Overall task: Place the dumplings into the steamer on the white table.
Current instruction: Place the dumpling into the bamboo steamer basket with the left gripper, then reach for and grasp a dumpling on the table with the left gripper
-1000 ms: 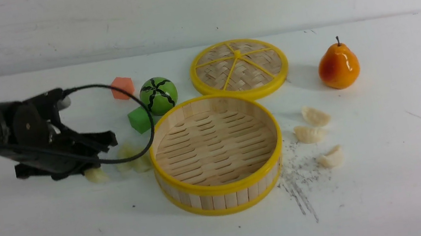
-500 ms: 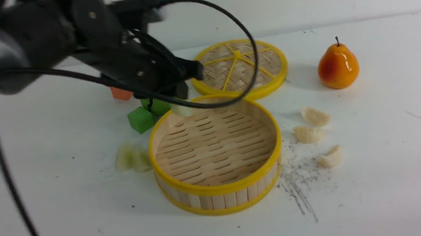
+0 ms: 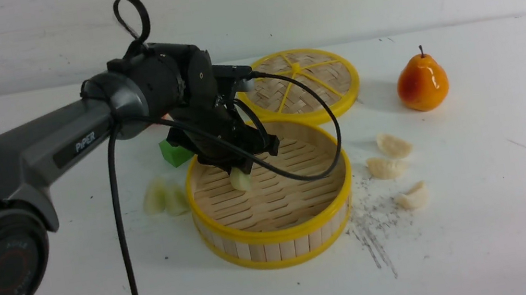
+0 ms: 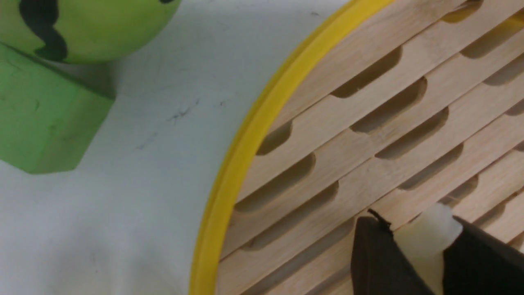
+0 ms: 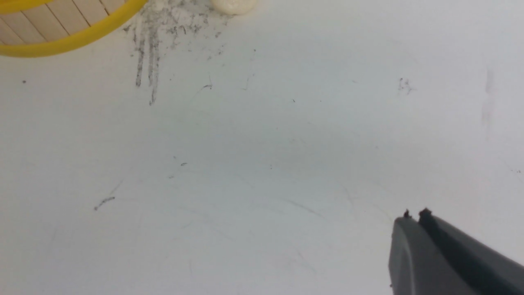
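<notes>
My left gripper (image 3: 241, 171) hangs inside the steamer (image 3: 277, 235), shut on a pale green dumpling (image 3: 240, 179) just above the slatted floor. In the left wrist view the dumpling (image 4: 425, 241) sits pinched between the two black fingers of the gripper (image 4: 421, 231), near the steamer's yellow rim (image 4: 229, 176). Two more pale green dumplings (image 3: 154, 196) (image 3: 176, 199) lie on the white table (image 3: 490, 217) left of the steamer. Three cream dumplings (image 3: 393, 145) (image 3: 385, 168) (image 3: 413, 196) lie to its right. My right gripper (image 5: 414, 215) is shut and holds nothing, low over bare table.
The woven lid (image 3: 299, 86) lies behind the steamer, with a pear (image 3: 422, 82) at the back right. A green cube (image 3: 174, 152) and a striped green ball (image 4: 90, 24) sit just beyond the steamer's left rim. The left arm's black cable (image 3: 318, 160) loops over the basket.
My left gripper has carried a pale green dumpling up from the table left of the steamer, over its left rim, and down into the basket. Two green dumplings stayed behind.
</notes>
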Available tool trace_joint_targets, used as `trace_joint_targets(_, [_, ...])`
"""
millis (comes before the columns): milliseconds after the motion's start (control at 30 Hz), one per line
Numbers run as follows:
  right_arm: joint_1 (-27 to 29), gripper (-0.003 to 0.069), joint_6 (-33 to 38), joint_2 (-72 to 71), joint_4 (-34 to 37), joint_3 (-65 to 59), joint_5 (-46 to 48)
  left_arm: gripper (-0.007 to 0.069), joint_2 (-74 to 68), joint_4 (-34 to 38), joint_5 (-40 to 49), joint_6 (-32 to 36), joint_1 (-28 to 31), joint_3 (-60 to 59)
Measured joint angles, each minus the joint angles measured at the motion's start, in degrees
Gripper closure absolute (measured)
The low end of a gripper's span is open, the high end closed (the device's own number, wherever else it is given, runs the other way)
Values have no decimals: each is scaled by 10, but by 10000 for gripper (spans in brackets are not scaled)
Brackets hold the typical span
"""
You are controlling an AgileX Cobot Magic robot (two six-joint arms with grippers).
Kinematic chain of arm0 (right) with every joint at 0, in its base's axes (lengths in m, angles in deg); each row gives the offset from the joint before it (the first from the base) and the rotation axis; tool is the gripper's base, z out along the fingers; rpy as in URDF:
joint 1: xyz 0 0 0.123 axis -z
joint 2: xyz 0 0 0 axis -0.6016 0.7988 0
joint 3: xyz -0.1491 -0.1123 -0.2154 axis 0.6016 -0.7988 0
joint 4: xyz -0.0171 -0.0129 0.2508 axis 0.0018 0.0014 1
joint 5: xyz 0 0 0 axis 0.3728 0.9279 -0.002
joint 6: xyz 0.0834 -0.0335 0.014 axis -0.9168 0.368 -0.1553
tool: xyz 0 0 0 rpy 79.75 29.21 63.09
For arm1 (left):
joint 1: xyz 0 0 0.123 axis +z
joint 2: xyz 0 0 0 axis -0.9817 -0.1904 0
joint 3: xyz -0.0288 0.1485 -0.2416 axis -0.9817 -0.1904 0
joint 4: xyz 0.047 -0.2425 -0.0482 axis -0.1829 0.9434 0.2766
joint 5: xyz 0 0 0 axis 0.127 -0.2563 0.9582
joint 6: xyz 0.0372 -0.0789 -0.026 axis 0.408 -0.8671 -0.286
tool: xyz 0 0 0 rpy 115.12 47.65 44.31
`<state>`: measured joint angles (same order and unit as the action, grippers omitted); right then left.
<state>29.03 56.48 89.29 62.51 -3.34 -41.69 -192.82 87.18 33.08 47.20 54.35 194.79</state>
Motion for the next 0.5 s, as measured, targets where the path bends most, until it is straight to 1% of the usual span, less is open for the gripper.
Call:
trace_joint_targets(67, [0, 645, 0, 0, -1, 0, 0, 400, 0, -2, -1, -10, 0, 0])
trace_joint_targets(133, [0, 645, 0, 0, -1, 0, 0, 346, 5, -5, 3, -19, 0, 0])
trace_joint_targets(200, [0, 642, 0, 0, -1, 0, 0, 298, 17, -6, 22, -23, 0, 4])
trace_joint_targets(300, [0, 641, 0, 0, -4, 0, 0, 249, 61, -20, 58, -23, 1, 27])
trace_joint_targets(367, [0, 641, 0, 0, -4, 0, 0, 244, 78, -27, 67, -23, 4, 31])
trace_joint_targets(433, [0, 639, 0, 0, -6, -4, -6, 240, 111, -40, 90, -23, 21, 40])
trace_joint_targets(500, [0, 639, 0, 0, -6, -12, -16, 242, 125, -44, 120, -23, 50, 43])
